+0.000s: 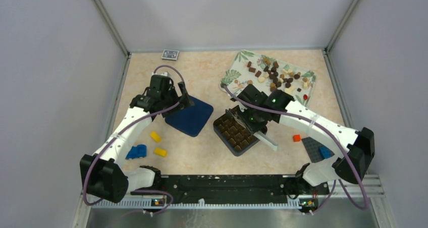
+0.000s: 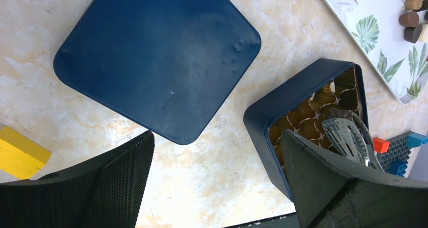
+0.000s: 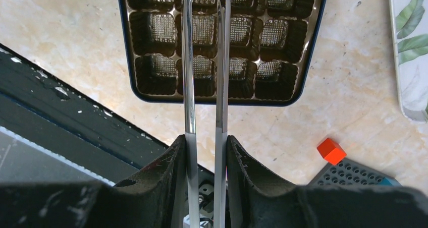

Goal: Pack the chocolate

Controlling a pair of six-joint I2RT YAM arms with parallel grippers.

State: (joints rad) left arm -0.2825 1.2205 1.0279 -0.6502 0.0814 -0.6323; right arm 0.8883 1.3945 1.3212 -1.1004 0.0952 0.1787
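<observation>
Over ribbed square tray cells, right pincer clamps flat metal tongs.

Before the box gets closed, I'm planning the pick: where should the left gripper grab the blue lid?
Probably across its nearest corner, coming straight down: the lid lies flat and looks wider than the open left gripper, so only a corner fits between the fingers.

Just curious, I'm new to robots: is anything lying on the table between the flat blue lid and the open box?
Nothing: the left wrist view shows only bare marbled tabletop between the lid and the box.
</observation>
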